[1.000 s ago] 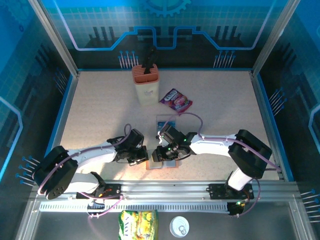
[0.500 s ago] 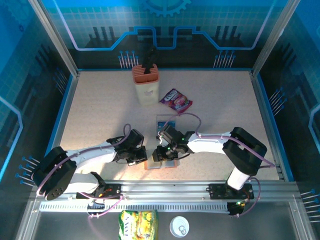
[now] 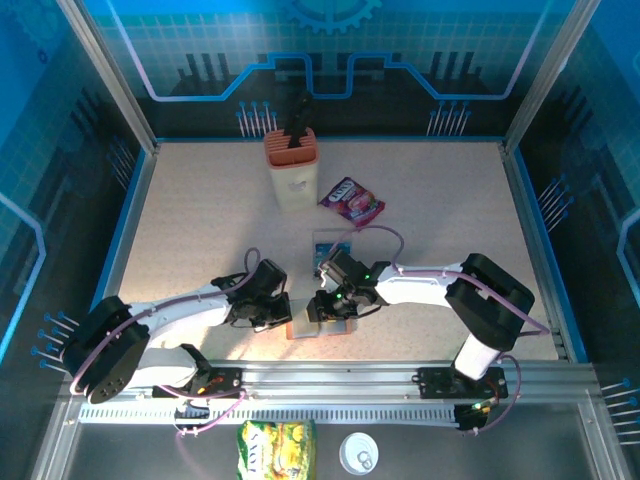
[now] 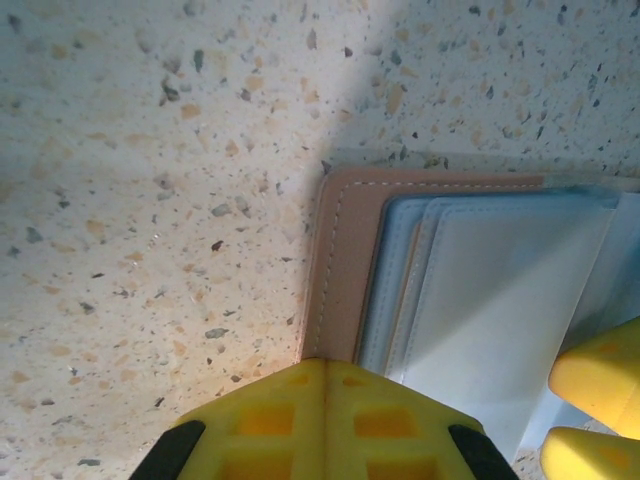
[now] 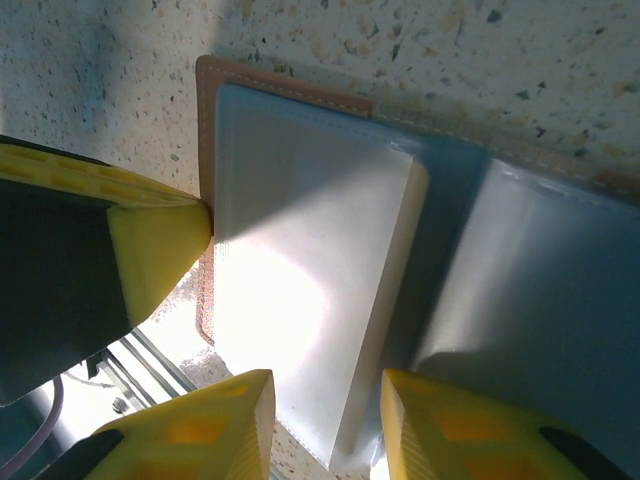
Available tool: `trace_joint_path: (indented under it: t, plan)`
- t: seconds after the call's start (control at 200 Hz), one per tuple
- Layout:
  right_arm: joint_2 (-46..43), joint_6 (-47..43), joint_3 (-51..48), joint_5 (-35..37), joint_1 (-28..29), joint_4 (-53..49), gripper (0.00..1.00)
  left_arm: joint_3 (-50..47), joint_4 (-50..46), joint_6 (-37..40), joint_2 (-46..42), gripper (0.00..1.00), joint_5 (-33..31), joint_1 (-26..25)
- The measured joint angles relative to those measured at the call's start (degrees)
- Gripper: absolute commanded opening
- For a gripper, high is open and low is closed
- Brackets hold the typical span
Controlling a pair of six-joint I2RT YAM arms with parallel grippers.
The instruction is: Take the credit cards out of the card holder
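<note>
The salmon-brown card holder lies open on the table near the front edge, its grey-blue clear sleeves facing up. My left gripper is shut, and its closed tips press on the holder's left border. My right gripper is open; its fingers stand either side of the raised edge of one sleeve. The left gripper's yellow finger touches the holder's brown rim. A pale blue credit card lies flat just beyond the right gripper.
A beige block with an orange top stands at the back centre, with a purple snack packet to its right. The metal rail runs just in front of the holder. A green-yellow packet and a round lid lie below the rail.
Both grippers and the card holder have slid slightly to the left. The right arm's elbow has drawn in a little. Neither gripper's jaws have changed.
</note>
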Motion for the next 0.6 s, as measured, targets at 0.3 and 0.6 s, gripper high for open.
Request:
trace_joint_path:
  t: [0.3,0.6]
  plan:
    - [-1.0,3.1,-2.0,-4.5,0.0,8.7,0.29,0.0,-0.2,0.0,-0.3,0.0,-0.5,0.0]
    - [2.7,4.5,-2.0,-5.9,0.0,11.5,0.28,0.0,-0.2,0.9,-0.3,0.0,-0.7,0.0]
